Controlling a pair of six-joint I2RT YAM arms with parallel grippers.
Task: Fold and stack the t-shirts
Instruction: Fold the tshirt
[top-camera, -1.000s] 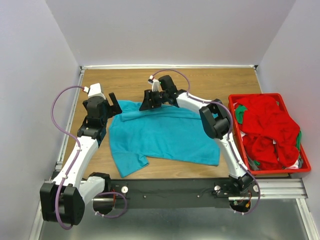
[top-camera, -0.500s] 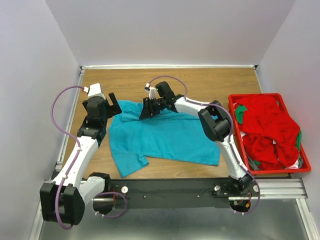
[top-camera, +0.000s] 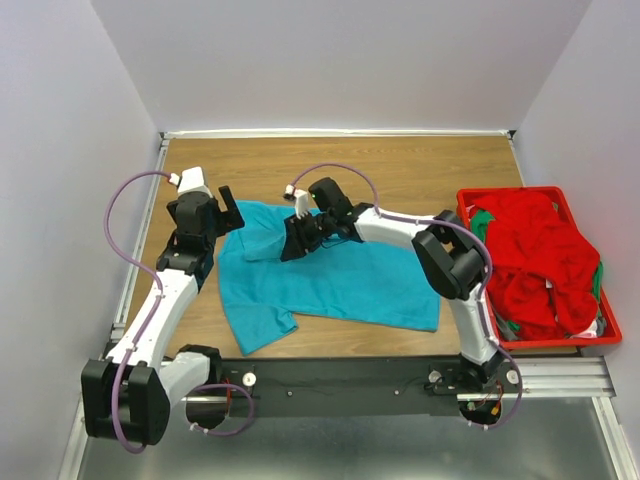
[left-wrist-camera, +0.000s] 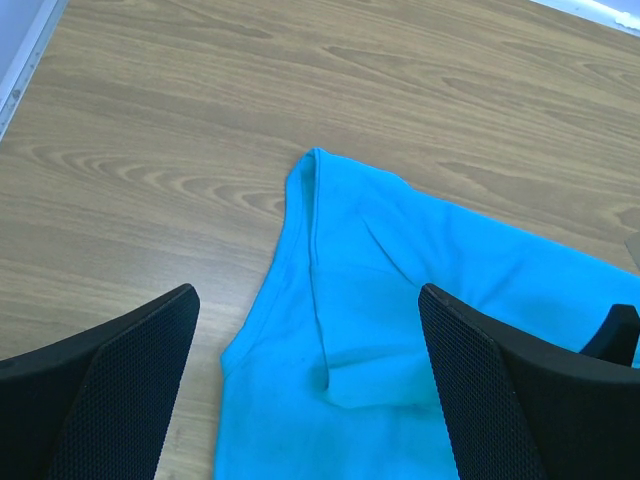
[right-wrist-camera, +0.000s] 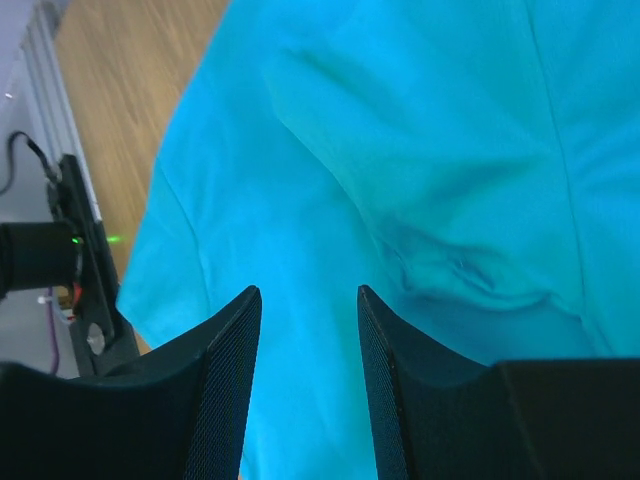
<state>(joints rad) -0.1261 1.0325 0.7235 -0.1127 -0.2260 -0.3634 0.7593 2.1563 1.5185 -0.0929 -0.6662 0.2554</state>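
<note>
Teal short-sleeved cloth t-shirt (top-camera: 340, 280) lay spread directly beneath the right gripper (right-wrist-camera: 308, 292), whose fingers stood narrowly apart over it. Its corner reached just ahead of the left gripper (left-wrist-camera: 308, 292), which was spread wide. Well off to the right gripper's right, red and green cloth t-shirts (top-camera: 530, 260) filled a red rectangular plastic crate (top-camera: 612, 335).

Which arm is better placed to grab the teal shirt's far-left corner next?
Left. The left gripper, open, hovers at that corner of the teal shirt; the right gripper, also open, is over cloth farther in.

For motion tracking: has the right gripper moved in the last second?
Yes. The right gripper drew back from the table's far edge, over the teal t-shirt.
</note>
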